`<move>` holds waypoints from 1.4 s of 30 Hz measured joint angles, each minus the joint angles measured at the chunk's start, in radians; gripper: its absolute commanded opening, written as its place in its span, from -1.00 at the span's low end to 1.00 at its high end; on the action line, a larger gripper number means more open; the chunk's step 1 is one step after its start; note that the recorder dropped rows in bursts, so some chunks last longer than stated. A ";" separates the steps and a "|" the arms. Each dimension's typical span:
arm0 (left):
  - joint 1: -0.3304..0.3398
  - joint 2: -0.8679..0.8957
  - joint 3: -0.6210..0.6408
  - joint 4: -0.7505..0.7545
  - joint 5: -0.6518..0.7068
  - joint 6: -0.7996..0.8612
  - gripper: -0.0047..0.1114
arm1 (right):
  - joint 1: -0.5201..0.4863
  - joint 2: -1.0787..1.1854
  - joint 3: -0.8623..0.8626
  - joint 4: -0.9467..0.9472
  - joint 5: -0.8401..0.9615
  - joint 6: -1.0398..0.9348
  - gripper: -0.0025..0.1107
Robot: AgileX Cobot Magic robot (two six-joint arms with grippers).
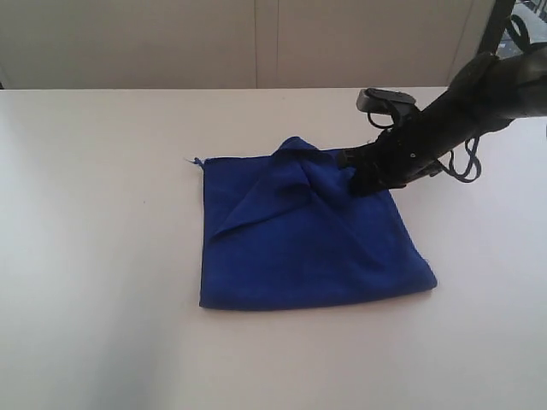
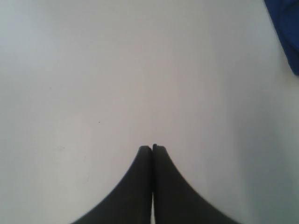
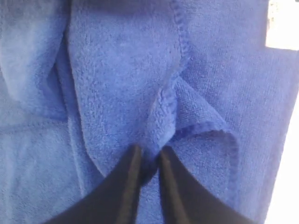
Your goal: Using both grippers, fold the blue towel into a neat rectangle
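Note:
The blue towel [image 1: 308,235] lies folded over on the white table [image 1: 94,256], with a raised, bunched ridge running toward its far right corner. My right gripper [image 1: 352,178] reaches in from the right and is opening at that bunched fold. In the right wrist view the black jaws are opening at a pleat of the towel [image 3: 121,70] at my right gripper [image 3: 149,156]. My left gripper [image 2: 153,148] is shut with nothing in it, above bare table. A corner of the towel [image 2: 286,32] shows at that view's edge. The left arm is out of the exterior view.
A pale wall with panel seams [image 1: 265,43] runs behind the table's far edge. Black cables [image 1: 466,158] hang off the right arm. A small thread or tag [image 1: 197,161] sticks out at the towel's far left corner.

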 measured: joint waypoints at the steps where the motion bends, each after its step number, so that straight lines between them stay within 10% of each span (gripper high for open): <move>1: 0.000 0.000 0.000 0.000 0.000 0.000 -0.92 | 0.000 0.000 0.000 0.000 -0.002 0.015 -0.33; 42: 0.000 0.000 0.000 0.000 0.000 0.000 -0.92 | 0.000 -0.003 0.045 0.011 -0.107 0.552 -0.33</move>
